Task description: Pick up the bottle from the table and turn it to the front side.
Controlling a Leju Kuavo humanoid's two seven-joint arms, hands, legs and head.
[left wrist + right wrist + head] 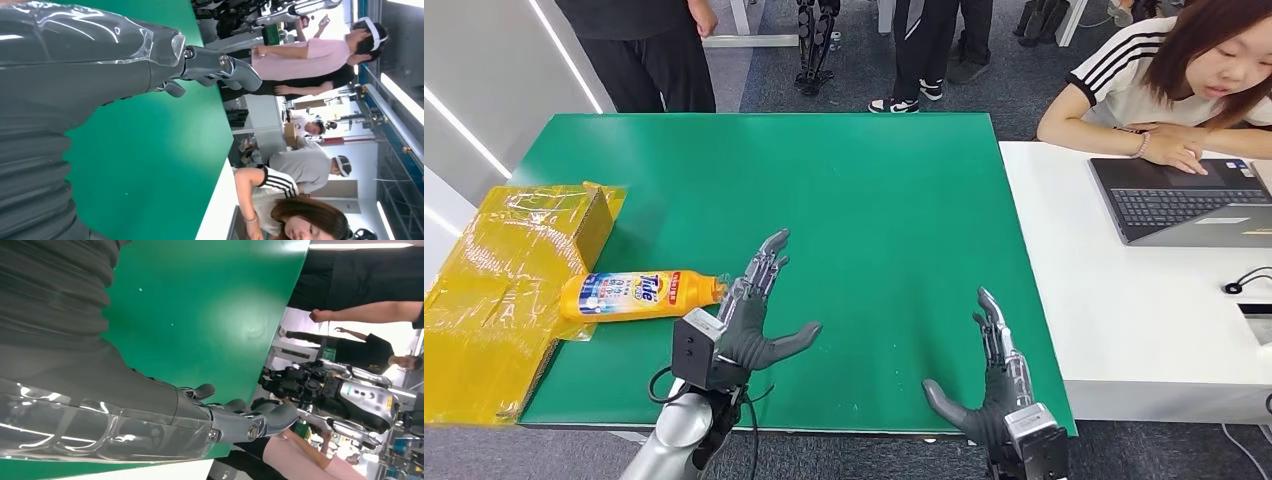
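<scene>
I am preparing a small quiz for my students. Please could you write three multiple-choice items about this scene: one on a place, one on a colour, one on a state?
1. Where does the bottle lie?
A. On the white desk by the laptop
B. On the green table, beside the yellow-wrapped box
C. Inside the left hand

2. What colour is the bottle's body?
A. Yellow-orange
B. Blue
C. White

3. In what state is the left hand?
A. Gripping the bottle
B. Curled into a fist
C. Open, fingers spread, holding nothing

Answers:
1 B: the head view shows it on its side on the green top, its base against the box.
2 A: its body is yellow-orange with a blue and white label.
3 C: its fingers are apart near the bottle's cap end, around nothing; the right hand is open too.
</scene>
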